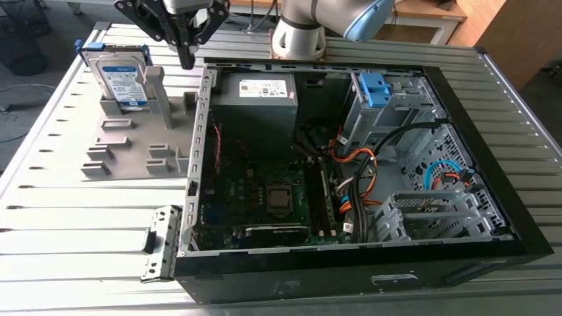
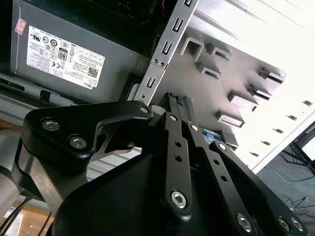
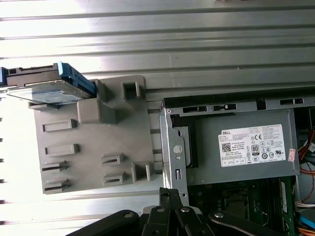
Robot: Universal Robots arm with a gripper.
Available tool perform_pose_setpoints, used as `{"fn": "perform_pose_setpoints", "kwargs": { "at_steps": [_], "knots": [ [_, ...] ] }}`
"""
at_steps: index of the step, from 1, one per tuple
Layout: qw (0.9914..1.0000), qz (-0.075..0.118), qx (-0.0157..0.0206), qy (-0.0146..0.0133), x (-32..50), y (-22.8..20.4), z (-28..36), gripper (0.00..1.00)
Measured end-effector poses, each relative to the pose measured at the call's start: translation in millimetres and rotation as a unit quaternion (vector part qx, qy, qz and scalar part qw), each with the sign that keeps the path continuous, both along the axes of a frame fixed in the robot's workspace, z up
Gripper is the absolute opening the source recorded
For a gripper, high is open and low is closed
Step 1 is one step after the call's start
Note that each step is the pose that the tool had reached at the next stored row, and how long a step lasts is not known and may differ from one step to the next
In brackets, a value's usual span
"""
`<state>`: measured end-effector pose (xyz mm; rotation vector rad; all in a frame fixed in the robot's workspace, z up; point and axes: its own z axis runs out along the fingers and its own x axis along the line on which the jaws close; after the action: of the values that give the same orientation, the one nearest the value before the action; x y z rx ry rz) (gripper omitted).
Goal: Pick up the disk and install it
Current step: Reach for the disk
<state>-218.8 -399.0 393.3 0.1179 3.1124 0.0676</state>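
The disk [image 1: 118, 76] is a silver hard drive with a white-and-blue label and a blue bracket. It stands on edge at the far end of a grey holder [image 1: 131, 141] on the exterior view's left. It also shows edge-on in the first wrist view [image 3: 47, 88]. My gripper [image 1: 187, 62] hangs above the table between the disk and the open computer case [image 1: 351, 263]. Its black fingers are shut together with nothing in them. The fingertips [image 3: 170, 192] sit over the case's metal edge, apart from the disk. The second wrist view shows the closed gripper [image 2: 172, 101] from behind.
The grey power-supply box [image 1: 255, 99] with a white sticker sits in the case's far corner, close to my gripper. A metal drive bay [image 1: 391, 105] with a blue latch [image 1: 373, 89] lies further to the exterior view's right. Cables and a motherboard [image 1: 263, 197] fill the case. The slatted table [image 1: 70, 224] surrounds it.
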Motion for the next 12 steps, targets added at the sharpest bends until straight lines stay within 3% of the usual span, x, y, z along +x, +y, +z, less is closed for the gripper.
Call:
{"fn": "perform_pose_setpoints", "kwargs": {
  "at_steps": [12],
  "knots": [
    [1.0, 0.0, 0.0, 0.0, -6.2, 0.0, 0.0, 0.11]
  ]
}}
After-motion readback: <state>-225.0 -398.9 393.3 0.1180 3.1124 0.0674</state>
